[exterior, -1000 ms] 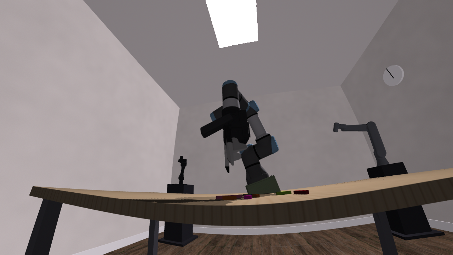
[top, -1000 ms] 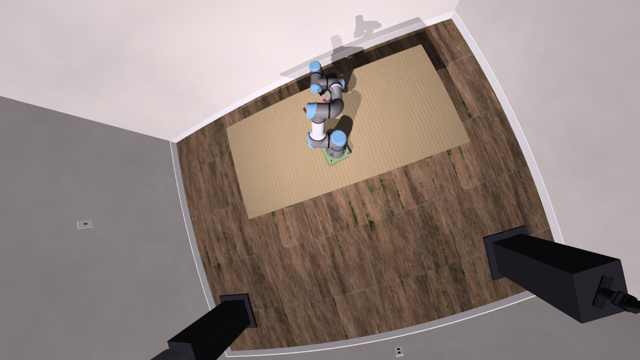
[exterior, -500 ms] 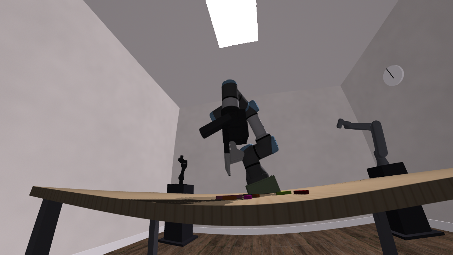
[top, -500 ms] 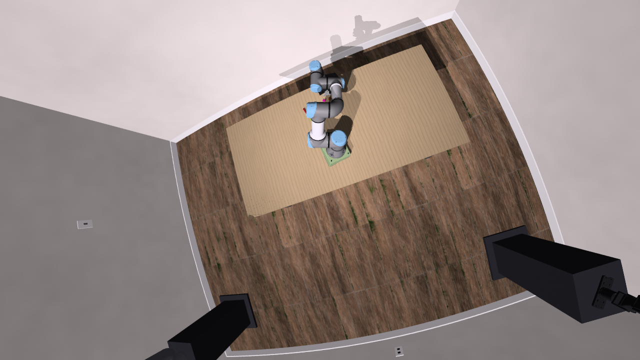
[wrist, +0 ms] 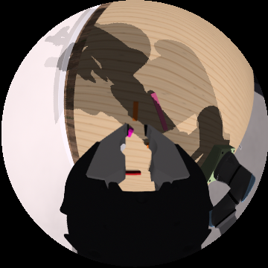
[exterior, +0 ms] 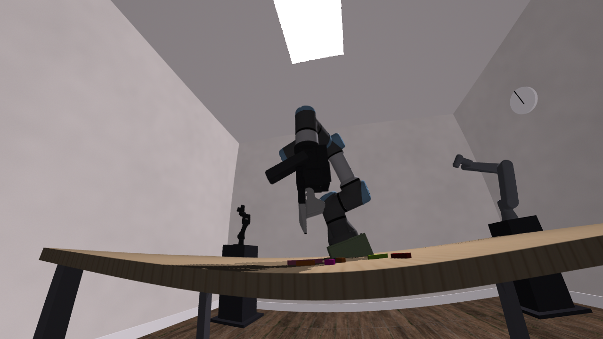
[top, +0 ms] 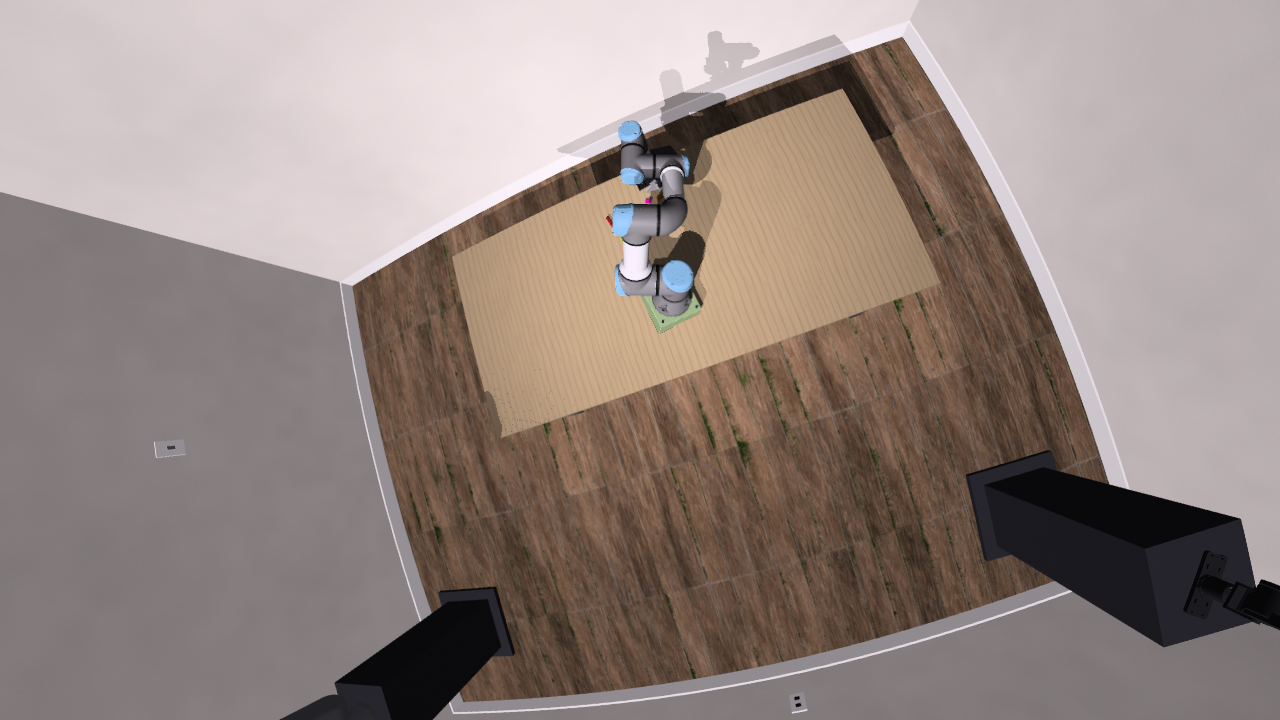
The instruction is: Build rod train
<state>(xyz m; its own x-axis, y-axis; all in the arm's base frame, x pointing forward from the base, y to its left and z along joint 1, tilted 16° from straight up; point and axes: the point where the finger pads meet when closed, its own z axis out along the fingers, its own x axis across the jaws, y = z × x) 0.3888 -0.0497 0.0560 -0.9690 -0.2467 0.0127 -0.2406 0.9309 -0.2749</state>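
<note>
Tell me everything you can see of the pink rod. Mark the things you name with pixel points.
The pink rod (exterior: 290, 262) (wrist: 159, 112) is long, slim and straight, a plain bar; its material is unclear. It lies flat on the table (top: 805, 197) (exterior: 421, 276) (wrist: 231, 63), mostly in dark shadow, with one end brighter. In the wrist view it sits right of an orange rod (exterior: 304, 262) (wrist: 135, 109), apart from it. Only the table visibly touches it.

Pale grey mottled walls (top: 179, 376) (exterior: 139, 139); dark brown wood-plank floor (top: 716, 537) (exterior: 337, 322); rectangular light-wood table (top: 554, 358) (exterior: 463, 248), which stood on dark legs; bright rectangular ceiling light (exterior: 313, 29)

No legible txt or nos. in 3 views.
</note>
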